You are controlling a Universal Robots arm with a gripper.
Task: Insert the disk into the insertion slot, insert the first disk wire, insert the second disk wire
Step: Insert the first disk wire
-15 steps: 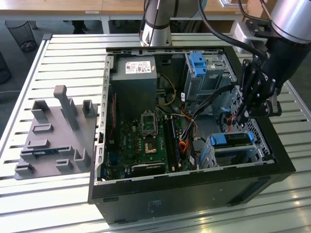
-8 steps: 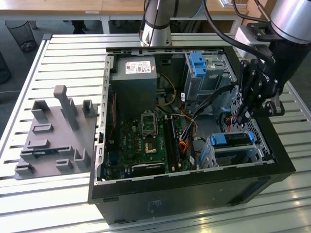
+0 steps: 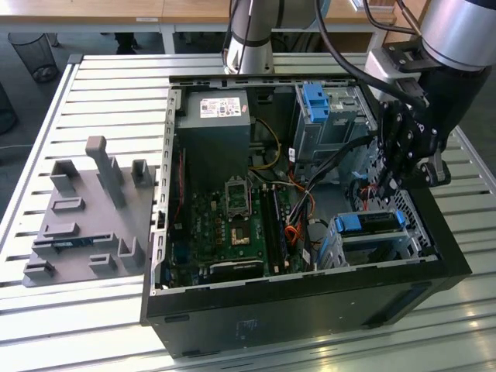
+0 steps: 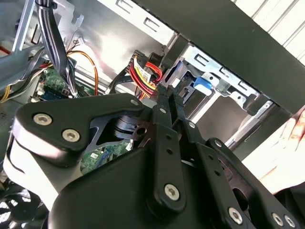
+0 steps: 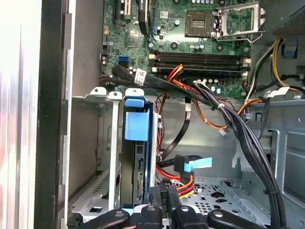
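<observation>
gripper (image 4: pixel 167 93) pinching disk wire (image 4: pixel 143 74) beside seated disk (image 5: pixel 137 125); pc case (image 3: pixel 310 310) on slatted metal table (image 3: pixel 101 93), desks (image 3: pixel 116 9) behind

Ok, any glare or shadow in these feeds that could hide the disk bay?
First wrist view: the table outside the case is blown out white, yet the disk and insertion slot are evenly lit. Second wrist view: the same washout beyond the case rim. Exterior view: the interior under the gripper is dim; table slats glare nearest the camera.
</observation>
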